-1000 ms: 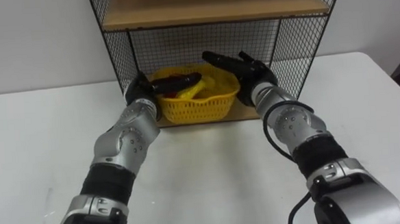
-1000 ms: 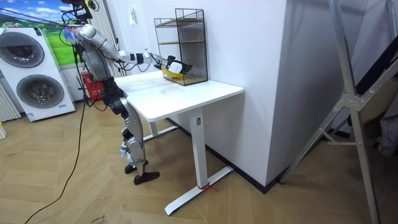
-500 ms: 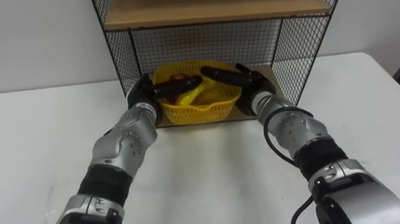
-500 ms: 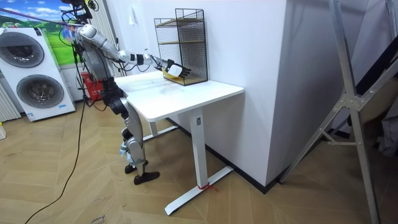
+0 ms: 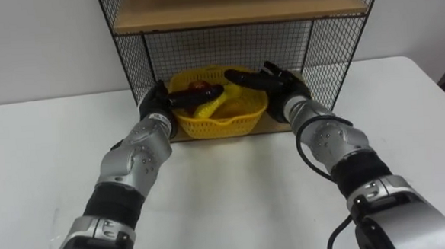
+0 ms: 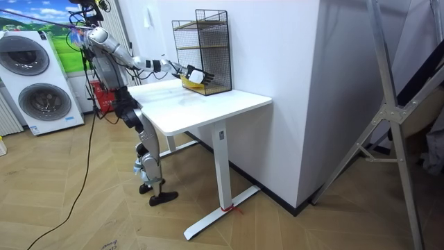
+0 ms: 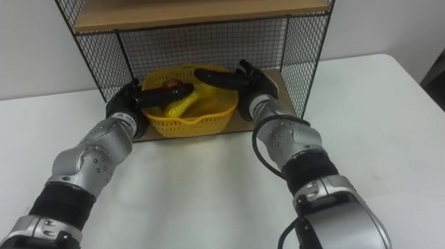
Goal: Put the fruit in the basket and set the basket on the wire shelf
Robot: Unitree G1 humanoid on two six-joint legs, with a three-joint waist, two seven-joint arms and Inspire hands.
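The yellow basket sits inside the lower compartment of the wire shelf, on that shelf's bottom board and near its open front. The shelf's upper board hangs over it, and everything above that board is cut off by the edge of the eye views. The left hand is at the shelf's front left corner, against the basket's wall. Its dark fingers are stretched fairly straight over the rim and across the inside, unclenched. Its thumb is hidden, so any pinch on the rim cannot be made out. The right hand reaches into the same compartment from the shelf's right side. Its fingers are spread and straight above the basket's far rim, grasping nothing. The fruit lies in the basket, largely covered by both hands: a banana shows as a yellow curve, and a small reddish piece behind it is too hidden to name. In the room view the robot stands at the white table that carries the shelf, both arms stretched toward it, the basket a small yellow patch there.
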